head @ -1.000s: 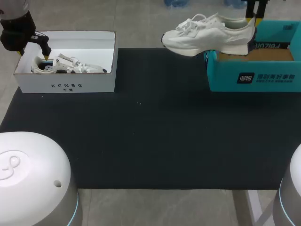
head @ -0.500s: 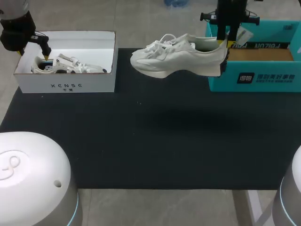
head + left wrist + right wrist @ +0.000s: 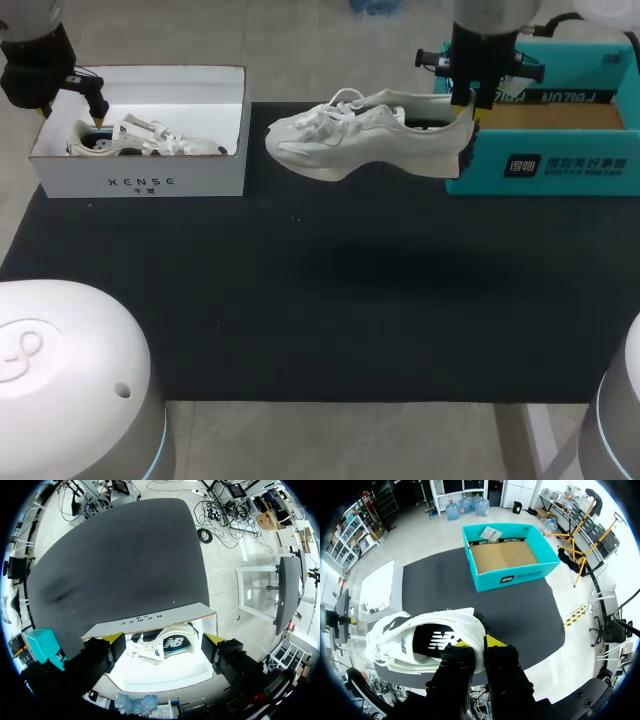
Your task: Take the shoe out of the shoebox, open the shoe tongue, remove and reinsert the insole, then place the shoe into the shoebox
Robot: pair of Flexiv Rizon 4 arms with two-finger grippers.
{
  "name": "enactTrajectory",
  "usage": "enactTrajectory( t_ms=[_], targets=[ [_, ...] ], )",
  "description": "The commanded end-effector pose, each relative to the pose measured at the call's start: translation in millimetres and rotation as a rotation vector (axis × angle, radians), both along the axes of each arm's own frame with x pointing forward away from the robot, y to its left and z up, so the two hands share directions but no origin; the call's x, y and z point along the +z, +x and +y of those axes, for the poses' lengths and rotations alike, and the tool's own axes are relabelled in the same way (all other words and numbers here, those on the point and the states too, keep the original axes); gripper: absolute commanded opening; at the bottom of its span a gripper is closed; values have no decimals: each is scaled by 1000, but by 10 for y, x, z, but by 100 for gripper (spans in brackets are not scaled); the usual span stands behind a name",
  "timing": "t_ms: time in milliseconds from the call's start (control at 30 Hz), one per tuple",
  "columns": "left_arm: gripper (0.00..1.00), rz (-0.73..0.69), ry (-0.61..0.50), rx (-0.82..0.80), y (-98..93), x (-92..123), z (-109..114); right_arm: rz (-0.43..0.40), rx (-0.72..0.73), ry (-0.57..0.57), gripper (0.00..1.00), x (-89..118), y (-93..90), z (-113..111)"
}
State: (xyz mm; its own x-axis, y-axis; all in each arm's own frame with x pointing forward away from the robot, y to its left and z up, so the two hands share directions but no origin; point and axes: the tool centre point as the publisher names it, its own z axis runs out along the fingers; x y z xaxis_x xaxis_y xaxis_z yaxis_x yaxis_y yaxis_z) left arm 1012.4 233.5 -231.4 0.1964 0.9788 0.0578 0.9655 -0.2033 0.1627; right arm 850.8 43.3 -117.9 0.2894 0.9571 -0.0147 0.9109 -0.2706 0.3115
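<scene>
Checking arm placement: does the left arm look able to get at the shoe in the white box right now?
Probably yes: the left gripper hangs open above the lidless white box, and the shoe lies uncovered below it, with nothing between.

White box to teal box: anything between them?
Head view: between white box and teal box hangs only the shoe, gripped at the heel by the right gripper; the mat beneath is bare.

Cream-white shoe [image 3: 360,140], teal shoebox [image 3: 545,168], plain white box [image 3: 140,182], black table mat [image 3: 330,310].
</scene>
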Motion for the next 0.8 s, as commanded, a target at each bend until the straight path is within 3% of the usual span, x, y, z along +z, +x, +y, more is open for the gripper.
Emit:
enactTrajectory(
  t_ms=[33, 467, 800],
  targets=[
    [100, -3, 0, 0, -8, -3, 3, 0, 0, 4, 0, 6, 8, -3],
    [100, -3, 0, 0, -8, -3, 3, 0, 0, 4, 0, 6, 8, -3],
    [100, -3, 0, 0, -8, -3, 3, 39, -76, 65, 0, -162, -142, 56]
  ],
)
